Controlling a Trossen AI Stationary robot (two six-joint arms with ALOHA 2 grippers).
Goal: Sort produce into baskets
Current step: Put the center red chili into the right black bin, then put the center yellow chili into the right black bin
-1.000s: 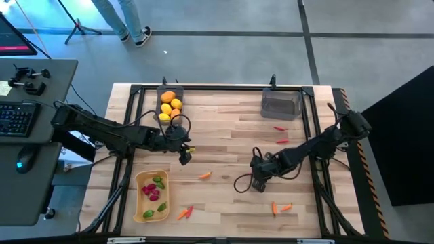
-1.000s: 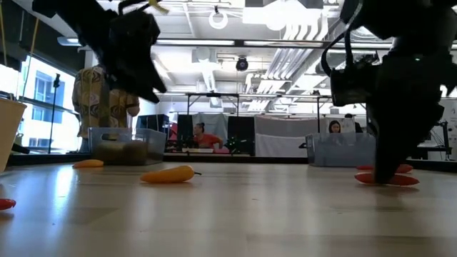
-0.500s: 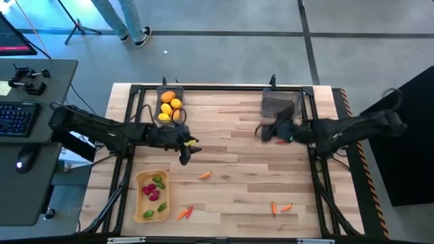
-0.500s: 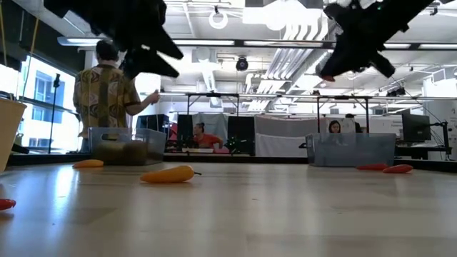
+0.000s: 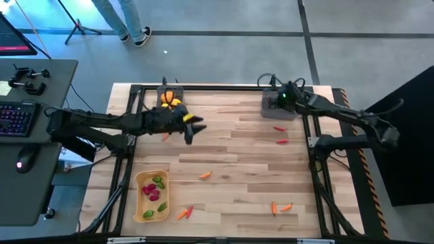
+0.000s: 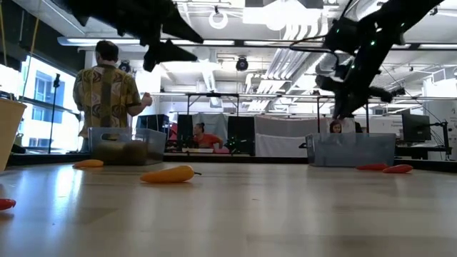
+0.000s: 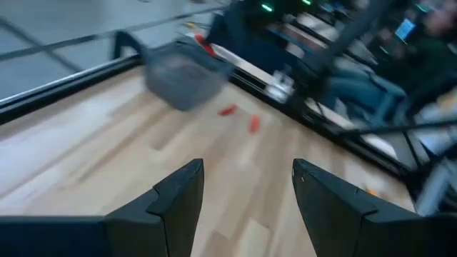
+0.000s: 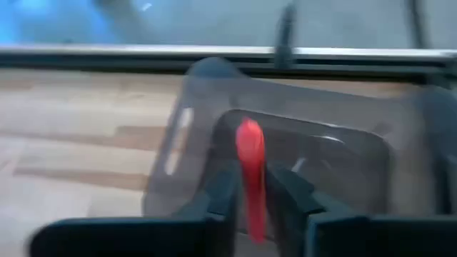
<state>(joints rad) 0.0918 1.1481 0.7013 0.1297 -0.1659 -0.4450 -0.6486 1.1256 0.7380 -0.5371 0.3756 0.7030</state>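
R gripper [image 8: 246, 196] is clamped on a red chilli [image 8: 250, 175] right over the far-right grey bin [image 5: 280, 106], likely set to drop it w/ like produce. L gripper [image 7: 246, 189] hangs spread and empty near the orange-fruit bin [image 5: 169, 99]; more chillies [image 5: 279, 135] lie on the table [image 5: 230, 156]

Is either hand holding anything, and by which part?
Right hand pinches a red chilli near its lower end, above the grey bin. Left hand is empty.

Overhead looks straight down; low camera, level, probably shares table [image 5: 230, 149].
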